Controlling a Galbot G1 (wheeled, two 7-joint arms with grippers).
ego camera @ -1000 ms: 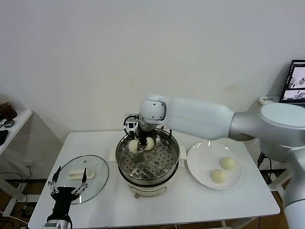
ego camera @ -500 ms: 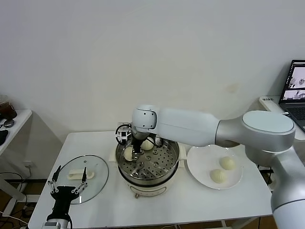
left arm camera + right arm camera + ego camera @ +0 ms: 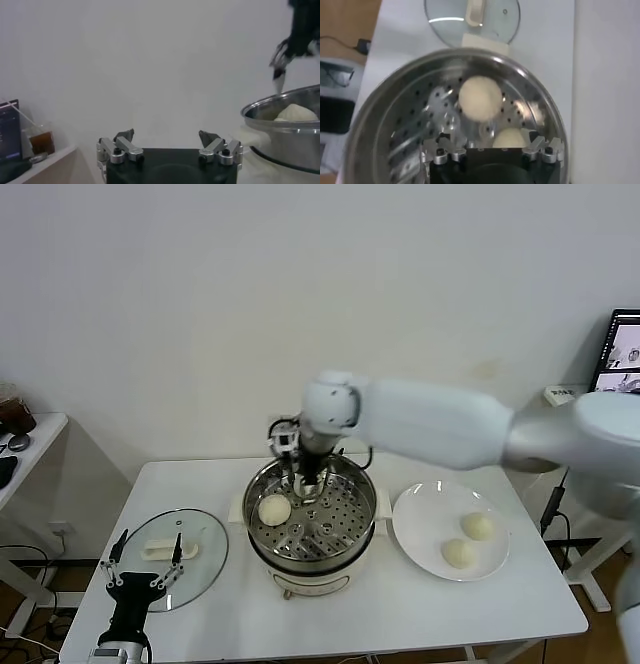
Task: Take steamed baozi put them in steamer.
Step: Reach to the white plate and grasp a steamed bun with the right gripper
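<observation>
Hovering open right hand (image 3: 305, 481) over steamer (image 3: 352, 529), 2 baozi (image 3: 275, 509) inside

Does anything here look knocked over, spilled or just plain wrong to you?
Nothing stands out. Two baozi sit inside the steamer, two more on the white plate, and the glass lid lies flat on the table. The right claw hangs open above the steamer.

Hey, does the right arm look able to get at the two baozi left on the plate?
Probably yes. The right gripper hangs open over the steamer, and both baozi lie uncovered on the plate beside it, nothing standing between.
</observation>
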